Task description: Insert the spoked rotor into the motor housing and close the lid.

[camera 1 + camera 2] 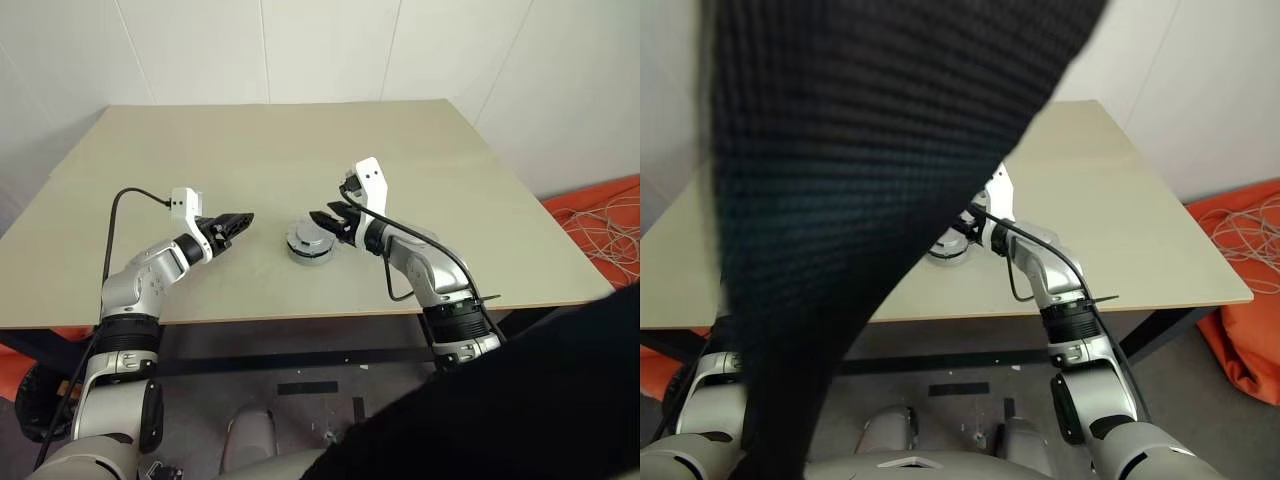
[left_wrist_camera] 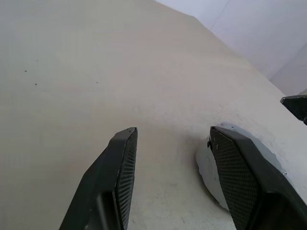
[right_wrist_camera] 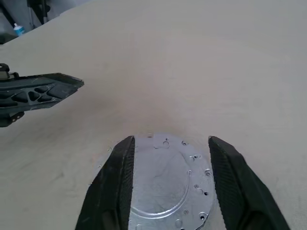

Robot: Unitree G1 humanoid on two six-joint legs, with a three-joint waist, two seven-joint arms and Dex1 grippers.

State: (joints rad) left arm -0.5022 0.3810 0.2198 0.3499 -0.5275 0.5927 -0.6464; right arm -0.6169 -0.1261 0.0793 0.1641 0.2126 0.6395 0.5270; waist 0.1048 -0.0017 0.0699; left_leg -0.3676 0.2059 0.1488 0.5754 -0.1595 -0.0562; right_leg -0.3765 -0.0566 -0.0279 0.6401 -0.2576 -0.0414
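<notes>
Motor housing (image 1: pixel 309 242), a short round silver drum with a flat metal lid (image 3: pixel 165 184) seated on top, sits on the beige table (image 1: pixel 300 150) near its front edge, between the two arms. That lid is a matte grey disc, lightly scuffed, dotted round its rim with small screw holes and marked by a shallow curved seam; no windings or spokes can be made out under it. Just beside the drum on the robot's right, the right gripper (image 3: pixel 170 141) hangs over the lid with its two black fingers (image 3: pixel 120 182) spread apart, released, one on each side of the disc and clasping nothing; the finger pads carry a fine crosshatched grip pattern. On the other side the left gripper (image 1: pixel 232 226) points at the housing from a short way off, apart from it, its fingers (image 2: pixel 122 167) also parted and empty, and the pale edge of the drum peeks out behind one of them in the left wrist view. A black cable (image 1: pixel 120 215) loops from the left wrist camera back along the arm. The tabletop is smooth, pale and matte, with a few faint specks. Behind it stand white wall panels (image 1: pixel 320 50). Off the table's near right corner lies orange fabric (image 1: pixel 600 215) with thin pale cords coiled over it. A broad dark woven cloth (image 1: pixel 870 180), blurred, hangs across much of the right eye view and covers the left side of the table there.
</notes>
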